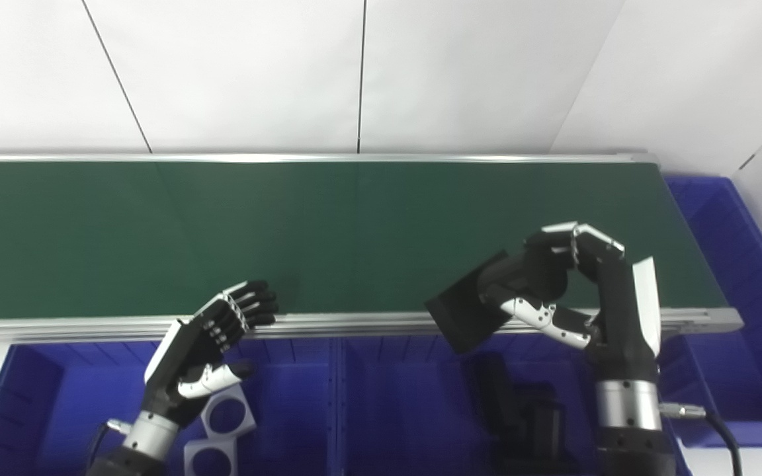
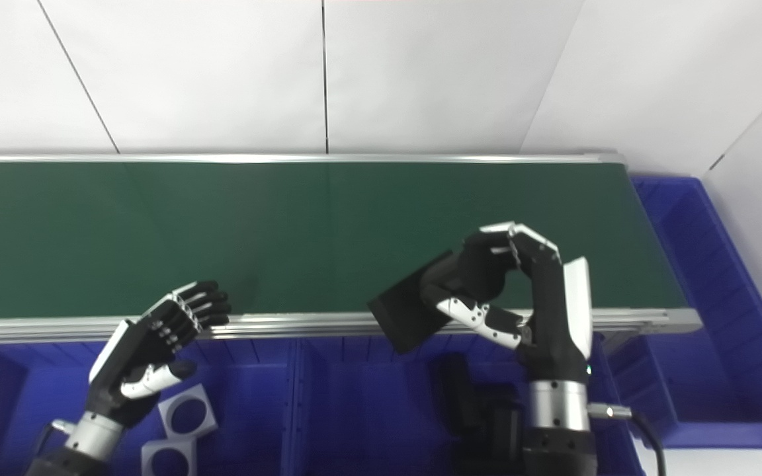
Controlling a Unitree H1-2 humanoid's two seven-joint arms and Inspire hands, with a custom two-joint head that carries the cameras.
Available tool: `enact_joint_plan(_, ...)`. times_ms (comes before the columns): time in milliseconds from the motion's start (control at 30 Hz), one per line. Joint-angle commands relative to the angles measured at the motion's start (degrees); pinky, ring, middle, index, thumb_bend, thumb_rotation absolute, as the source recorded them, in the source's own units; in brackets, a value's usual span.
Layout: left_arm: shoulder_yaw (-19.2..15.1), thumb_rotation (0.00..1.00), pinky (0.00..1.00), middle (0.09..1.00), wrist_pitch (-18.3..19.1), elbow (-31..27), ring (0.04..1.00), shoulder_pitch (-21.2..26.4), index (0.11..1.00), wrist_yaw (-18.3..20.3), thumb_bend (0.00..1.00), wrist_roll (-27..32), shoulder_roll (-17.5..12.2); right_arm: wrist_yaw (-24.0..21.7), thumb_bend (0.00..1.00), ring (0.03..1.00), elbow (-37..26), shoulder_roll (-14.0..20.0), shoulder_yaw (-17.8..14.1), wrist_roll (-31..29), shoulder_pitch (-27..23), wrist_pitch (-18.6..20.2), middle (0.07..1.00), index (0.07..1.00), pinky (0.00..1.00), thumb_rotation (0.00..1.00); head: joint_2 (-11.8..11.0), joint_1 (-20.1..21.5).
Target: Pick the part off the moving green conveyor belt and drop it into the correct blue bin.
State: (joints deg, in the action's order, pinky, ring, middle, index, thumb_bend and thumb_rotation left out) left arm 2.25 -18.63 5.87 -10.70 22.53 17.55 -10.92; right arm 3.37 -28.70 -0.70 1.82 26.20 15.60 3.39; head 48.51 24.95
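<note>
My right hand (image 1: 563,284) is shut on a flat black part (image 1: 467,307), pinched between fingers and thumb. The part is tilted and hangs over the front rail of the green conveyor belt (image 1: 288,231), above the right-hand blue bin (image 1: 407,403). That bin holds other black parts (image 1: 520,413). My left hand (image 1: 212,347) is half open with fingers together, hovering over the left blue bin (image 1: 37,403) with its fingertips at the belt's front rail. The belt surface carries nothing else.
Two silver square parts with round holes (image 1: 225,426) lie in the left bin below my left hand. A further blue bin (image 1: 745,311) stands past the belt's right end. A white wall runs behind the belt.
</note>
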Motion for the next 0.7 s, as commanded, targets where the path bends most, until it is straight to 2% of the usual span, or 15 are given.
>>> enact_joint_plan(0, -0.50, 0.41, 0.73, 0.771, 0.00, -2.41, 0.746, 0.10, 0.782, 0.51, 0.91, 1.03, -0.70, 3.08, 0.52, 0.442, 1.34, -0.71, 0.23, 0.16, 0.99, -5.19, 0.511, 0.486, 0.40, 0.00, 0.01, -0.05)
enact_joint_plan(167, -1.07, 0.42, 0.72, 0.762, 1.58, -4.14, 0.738, -0.38, 0.777, 0.20, 0.93, 0.98, -1.17, 6.65, 0.52, 0.439, 6.67, -1.81, 0.84, 0.01, 2.97, -8.59, 0.509, 0.490, 0.40, 0.00, 1.51, 0.60)
enact_joint_plan(333, -1.38, 0.41, 0.72, 0.759, 2.93, -6.03, 0.736, -0.89, 0.775, 0.26, 0.92, 1.39, -1.49, 10.06, 0.52, 0.439, 11.99, -3.47, 0.10, -0.62, 3.98, -8.78, 0.512, 0.491, 0.40, 0.00, 2.57, 0.77)
enact_joint_plan(533, -1.67, 0.40, 0.72, 0.758, 4.31, -7.43, 0.731, -1.23, 0.773, 0.27, 0.92, 1.69, -1.69, 12.21, 0.51, 0.413, 18.96, -4.49, -1.21, -3.58, 4.02, -9.56, 0.531, 0.503, 0.35, 0.00, 3.05, 0.62)
enact_joint_plan(667, -1.72, 0.40, 0.72, 0.760, 4.72, -8.02, 0.733, -1.40, 0.774, 0.35, 0.92, 1.65, -1.71, 13.33, 0.52, 0.417, 22.83, -4.14, -1.49, -4.70, 3.55, -11.44, 0.523, 0.494, 0.37, 0.00, 3.08, 0.19)
